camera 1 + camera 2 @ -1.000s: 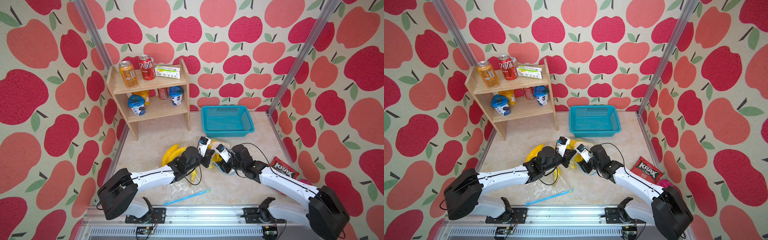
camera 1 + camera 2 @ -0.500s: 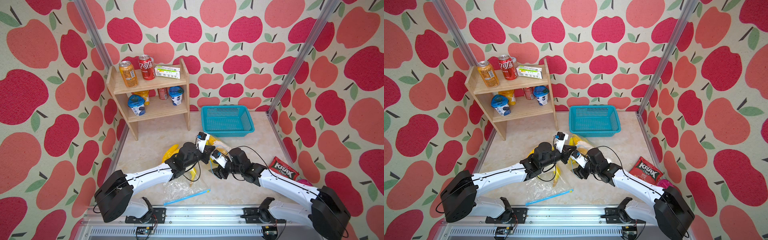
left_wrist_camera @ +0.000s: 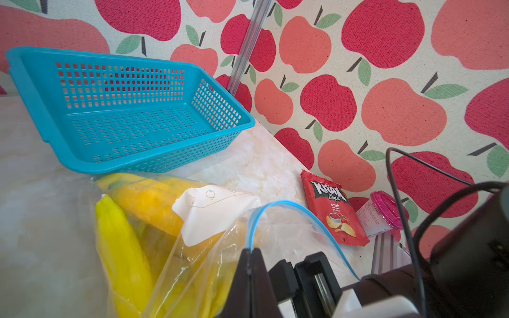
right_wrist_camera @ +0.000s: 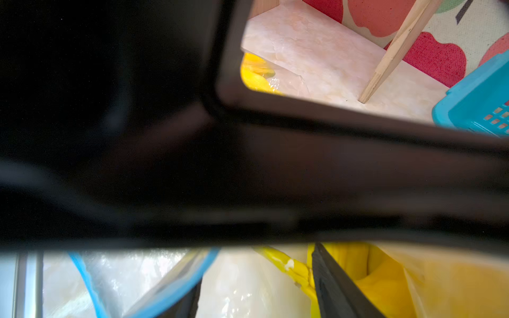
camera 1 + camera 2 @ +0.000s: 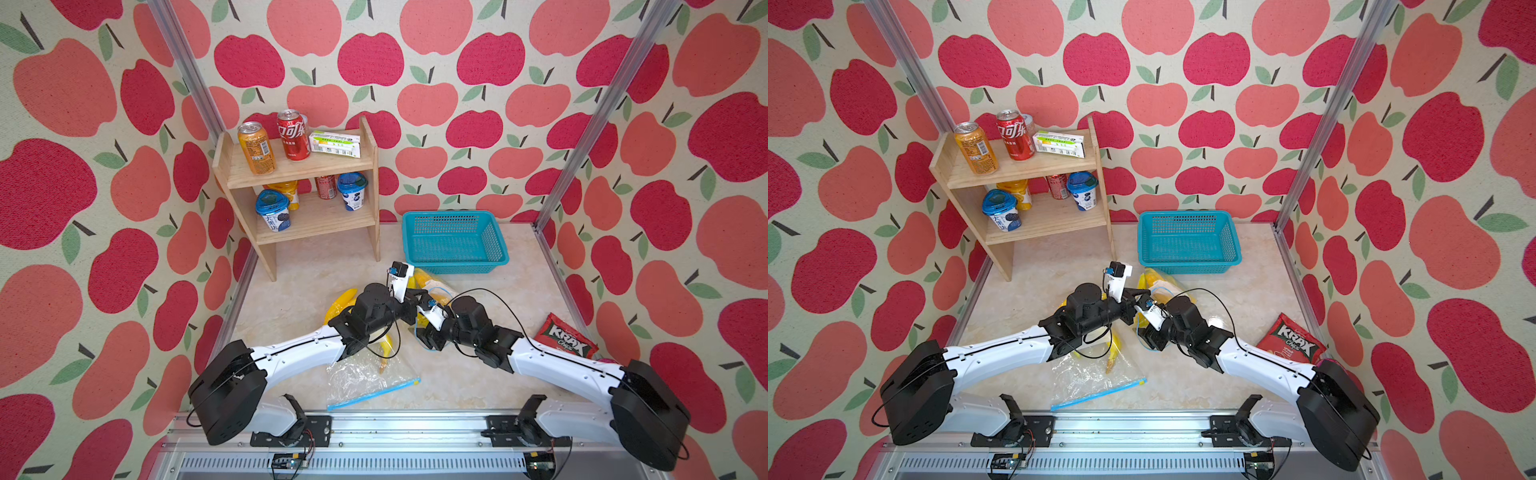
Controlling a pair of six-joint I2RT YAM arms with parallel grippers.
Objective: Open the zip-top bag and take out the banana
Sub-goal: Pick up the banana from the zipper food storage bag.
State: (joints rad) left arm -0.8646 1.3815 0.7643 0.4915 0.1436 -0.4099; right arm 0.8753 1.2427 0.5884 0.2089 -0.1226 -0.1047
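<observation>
Nearest the rail, a flat clear bag [image 5: 365, 382] with a blue zip strip lies on the table [image 5: 316, 266]. A loose banana [image 5: 385, 349] rests at its far edge, largely hidden under the left arm. Whether it sits in or on that bag cannot be determined.

At mid-table, both arms meet at the zip-top bag [image 3: 192, 275], which lies just in front of the blue basket [image 5: 455, 266].
- Left gripper [image 3: 249, 252]: the jaws are closed together, pinching the bag's blue zip rim. The rim arcs up and away from the pinch, so the mouth stands open.
- Right gripper [image 4: 256, 297]: the jaws are apart at the bag mouth, with clear plastic and a yellow stem between them. The stem touches one finger [image 4: 338, 289], and the jaws clamp nothing.
- Bagged banana [image 3: 121, 247]: it lies inside the zip-top bag, partly behind a white label, with a second yellow fruit beside it.

On the right side, a red chips packet [image 5: 565, 338] lies flat near the wall, with a pink-lidded cup [image 3: 385, 209] just beside it.

At the far left, a wooden shelf [image 5: 307, 166] stands against the wall. Cans and a carton sit on its upper tier, and cups and a can on its lower tier.
</observation>
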